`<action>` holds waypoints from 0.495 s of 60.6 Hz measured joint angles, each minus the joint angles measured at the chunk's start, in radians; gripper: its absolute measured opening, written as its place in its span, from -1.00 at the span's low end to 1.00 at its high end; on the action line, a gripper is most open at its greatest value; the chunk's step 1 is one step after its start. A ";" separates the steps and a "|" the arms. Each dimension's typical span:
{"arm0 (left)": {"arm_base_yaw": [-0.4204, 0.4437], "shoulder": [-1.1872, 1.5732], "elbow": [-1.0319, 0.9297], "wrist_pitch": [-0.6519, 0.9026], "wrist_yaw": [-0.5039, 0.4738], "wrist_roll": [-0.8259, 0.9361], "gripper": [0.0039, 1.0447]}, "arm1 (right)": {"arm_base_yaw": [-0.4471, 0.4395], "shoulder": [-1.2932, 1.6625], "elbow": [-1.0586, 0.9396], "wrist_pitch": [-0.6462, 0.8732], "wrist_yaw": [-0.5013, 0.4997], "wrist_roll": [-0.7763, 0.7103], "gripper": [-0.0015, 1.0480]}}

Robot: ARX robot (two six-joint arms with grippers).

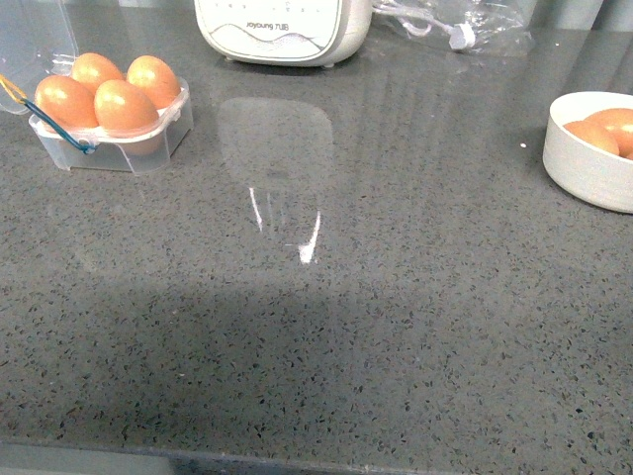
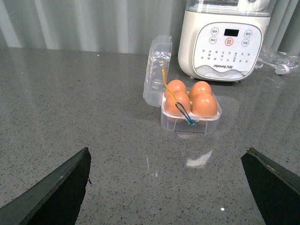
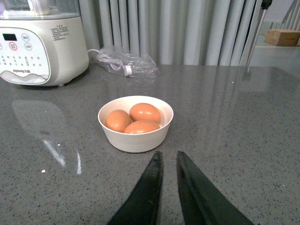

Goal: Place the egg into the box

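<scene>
At the frame's upper left, a clear plastic four-cup egg box [image 1: 148, 153] held four orange-brown eggs [image 1: 124, 106]. The left claw [image 2: 167, 151] gaped empty; the right claw [image 3: 168, 153] was nearly closed, empty.

Reads "Joyoung" in grey letters low on the control panel of the white appliance [image 3: 47, 51], well ahead of the right pincer [image 3: 168, 153] and off to its left. Shows the same brand word under the button rows, ahead and to the right of the left pincer [image 2: 167, 152] and far beyond it. Repeats it in the front view along the lower front of the body, followed by two small characters too blurred to read. Bears button captions, a small display and fine print, all too small to read
</scene>
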 joint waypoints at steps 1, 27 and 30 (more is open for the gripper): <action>0.000 0.000 0.000 0.000 0.000 0.000 0.87 | 0.000 0.000 0.000 0.000 0.000 0.000 -0.59; 0.000 0.000 0.000 0.000 0.000 0.000 0.87 | 0.000 0.000 0.000 0.000 0.000 0.000 0.87; 0.000 0.000 0.000 0.000 0.000 0.000 0.87 | 0.000 0.000 0.000 0.000 0.000 0.000 0.84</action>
